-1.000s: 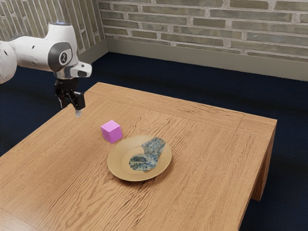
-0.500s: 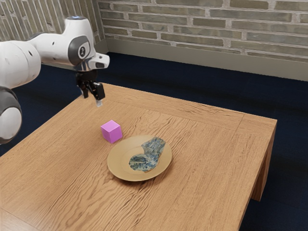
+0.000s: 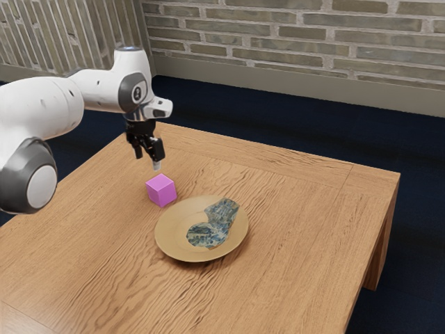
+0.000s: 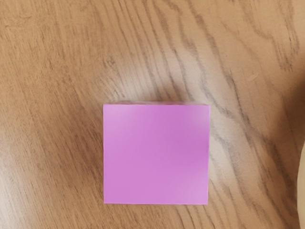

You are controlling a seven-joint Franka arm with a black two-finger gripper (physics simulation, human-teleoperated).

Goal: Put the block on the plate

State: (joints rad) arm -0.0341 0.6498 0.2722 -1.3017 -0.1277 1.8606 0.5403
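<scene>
white arm (image 3: 42, 108) reaches in over the wooden table (image 3: 299, 243) from the exterior view's left, its black gripper (image 3: 148, 161) pointing down. fingers spread, a gap between them, nothing pinched — the hand hangs above the tabletop, just up from the block (image 3: 161, 191), with air between the two. block: a plain cube, pinkish purple, sitting flat on the wood, apart from the gripper and not on the plate (image 3: 170, 226). the plate lies near it, toward the exterior view's right and closer to that camera; tan, round, shallow, with a mottled blue-grey patch (image 3: 205, 235) over part of its inside. seen from the hand, the block's top face is square and evenly coloured, wood grain all around it — a pale sliver of the plate's rim shows off to one side. behind the table, dark blue floor (image 3: 278, 118) and a brick wall (image 3: 299, 42).
</scene>
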